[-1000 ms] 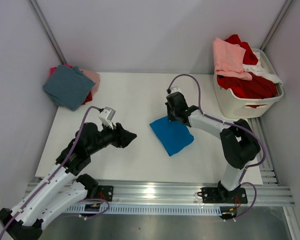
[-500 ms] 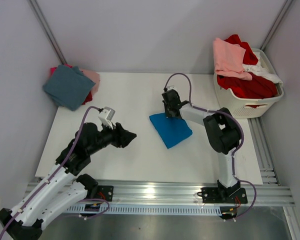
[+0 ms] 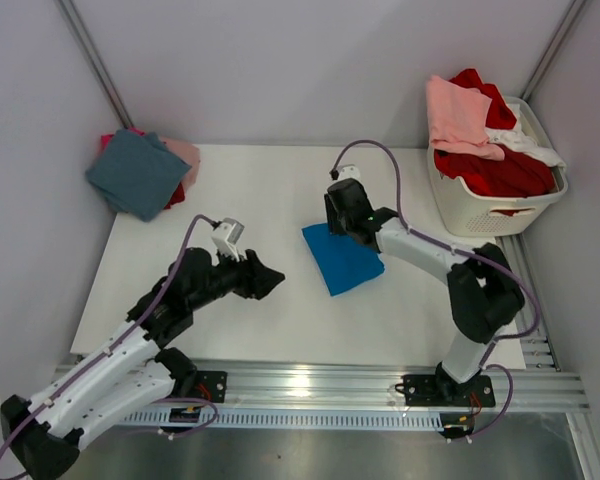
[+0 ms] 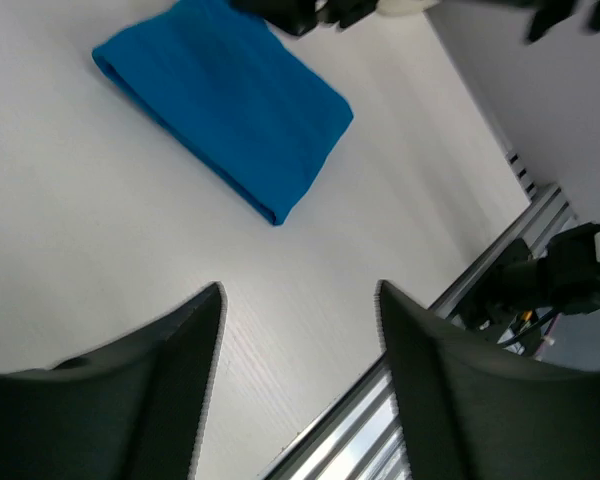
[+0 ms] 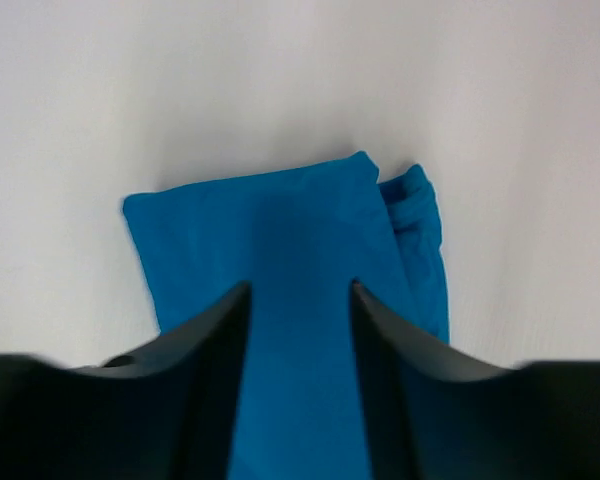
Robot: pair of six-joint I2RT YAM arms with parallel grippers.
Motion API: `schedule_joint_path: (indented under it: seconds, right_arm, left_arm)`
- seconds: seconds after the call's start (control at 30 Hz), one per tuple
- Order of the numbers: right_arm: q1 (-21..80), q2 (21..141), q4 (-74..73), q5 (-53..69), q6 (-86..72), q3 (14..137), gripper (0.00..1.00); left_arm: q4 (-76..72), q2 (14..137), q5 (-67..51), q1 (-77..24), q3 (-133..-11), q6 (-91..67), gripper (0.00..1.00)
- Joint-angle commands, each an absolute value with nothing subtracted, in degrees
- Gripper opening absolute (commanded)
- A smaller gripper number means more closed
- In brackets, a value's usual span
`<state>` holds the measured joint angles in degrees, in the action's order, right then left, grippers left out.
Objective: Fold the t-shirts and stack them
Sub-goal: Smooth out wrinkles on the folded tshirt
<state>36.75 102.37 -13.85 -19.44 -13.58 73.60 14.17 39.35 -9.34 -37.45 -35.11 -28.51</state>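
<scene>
White tabletop (image 3: 270, 190), centre: folded bright blue cloth t-shirt (image 3: 342, 258), lying flat as a compact rectangle, one small lobe of fabric poking out at a corner in the right wrist view. Right gripper (image 3: 345, 215) poised over the shirt's far edge, jaws now parted where a second ago shut, holding nothing, blue cloth lying slack on the table below the fingers (image 5: 205, 390). Shirt also shifted slightly toward the far side within that second. Best read as a release: fold apparently finished, shirt set down, transfer to the pile not yet made. Left gripper (image 3: 265, 278) advanced a little toward the shirt's near-left side but well apart from it, jaws moderately open and empty. Far-left corner: pile of folded shirts, dusty teal t-shirt (image 3: 137, 172) on top, pale pink folded t-shirt (image 3: 187, 152) showing beneath. Far right, beside the table edge: white slatted plastic laundry basket (image 3: 480, 215), heaped above its rim with unfolded red tees (image 3: 495, 170), a pink tee (image 3: 460, 115) and a white tee (image 3: 535, 145). Nothing on the table between blue shirt and pile; only the left arm (image 3: 150, 320) near that path, plus the risk of the fold opening on lifting.
</scene>
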Motion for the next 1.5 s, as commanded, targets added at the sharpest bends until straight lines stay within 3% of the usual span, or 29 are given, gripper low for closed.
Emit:
schedule_joint_path:
  seconds: [0.0, 0.03, 0.07, 0.27, 0.43, 0.57, 0.83, 1.0, 1.07, 1.2, 1.47]
  right_arm:
    - [37.2, 94.5, -14.7, -24.9, -14.9, 69.6, 0.56]
    - [37.1, 94.0, -15.5, -26.0, -16.3, 68.7, 0.59]
    - [36.2, 93.4, -16.3, -26.3, -17.3, 66.6, 0.63]
    - [34.9, 91.0, -14.5, -24.1, -22.5, 57.8, 0.82]
    - [33.8, 88.8, -13.4, -23.6, -23.1, 53.6, 0.87]
    - [32.5, 88.8, -12.7, -22.2, -22.9, 52.8, 0.88]
    - [31.5, 91.8, -12.0, -16.7, -24.3, 53.6, 0.88]
    - [32.6, 88.6, -11.9, -12.2, -28.0, 50.8, 0.87]
    - [34.9, 83.8, -12.4, -13.7, -29.1, 48.8, 0.87]
    - [43.6, 73.2, -15.5, -28.8, -29.0, 47.3, 0.88]
    - [47.0, 65.0, -19.5, -29.4, -32.5, 45.1, 0.87]
  left_arm:
    - [7.1, 42.8, -6.9, -39.4, -31.5, -33.2, 0.66]
    - [6.0, 44.3, -7.0, -39.4, -31.0, -33.9, 0.88]
    - [5.5, 48.6, -6.9, -39.4, -31.1, -35.2, 0.99]
    - [10.4, 63.7, -9.2, -39.1, -38.6, -38.3, 0.99]
    - [5.6, 66.6, -10.7, -37.8, -38.1, -41.5, 0.99]
    - [7.8, 73.0, -10.5, -36.7, -42.8, -40.9, 0.99]
    - [4.1, 90.0, -22.0, -33.6, -48.9, -44.1, 0.99]
    - [4.0, 91.8, -23.6, -31.5, -51.2, -43.9, 0.99]
    - [5.6, 91.1, -22.1, -31.1, -52.3, -42.5, 0.99]
    - [9.2, 90.0, -21.6, -31.0, -57.5, -38.2, 0.99]
    - [17.0, 94.3, -23.7, -30.9, -70.2, -31.5, 0.99]
